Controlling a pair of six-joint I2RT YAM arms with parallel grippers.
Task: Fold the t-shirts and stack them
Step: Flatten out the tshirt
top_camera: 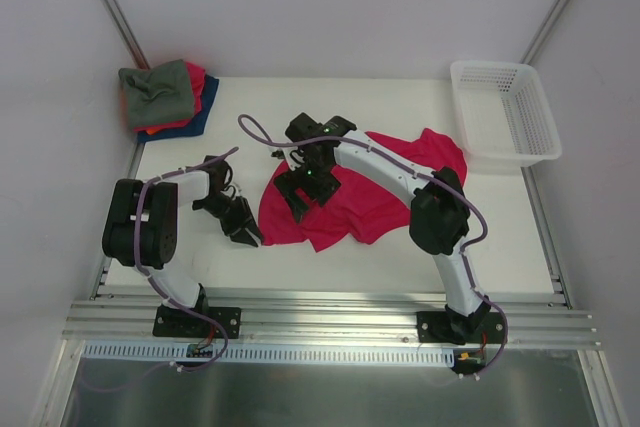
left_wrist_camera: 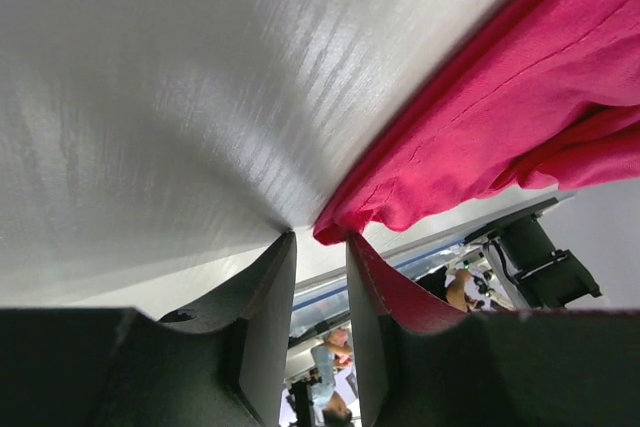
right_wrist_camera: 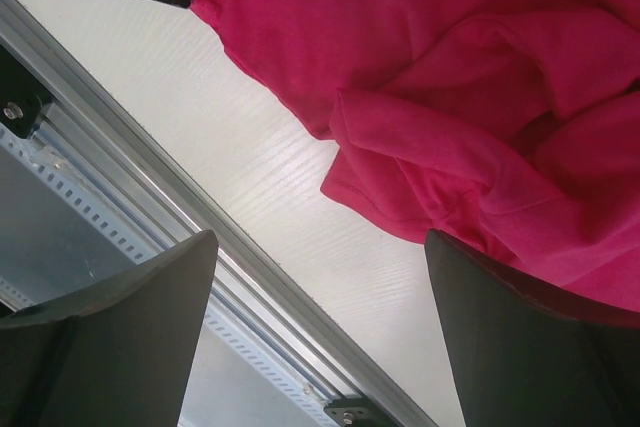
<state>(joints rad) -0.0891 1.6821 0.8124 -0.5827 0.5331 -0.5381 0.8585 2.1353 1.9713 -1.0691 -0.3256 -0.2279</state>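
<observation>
At left hand (left_wrist_camera: 321,239), red t-shirt (left_wrist_camera: 520,97) corner, perhaps touching

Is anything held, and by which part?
Nothing held. The left gripper sits at a corner of the red shirt, jaws apart; right gripper open.

The crimson-red t-shirt (right_wrist_camera: 480,77) lies crumpled on the white table (right_wrist_camera: 250,177), near a metal rail (right_wrist_camera: 120,147). The right gripper (right_wrist_camera: 320,252) is wide open over the shirt's edge.

A robotics lab booth: white walls (top_camera: 330,7), aluminium mounting rail (top_camera: 330,319), white table (top_camera: 380,257).
</observation>
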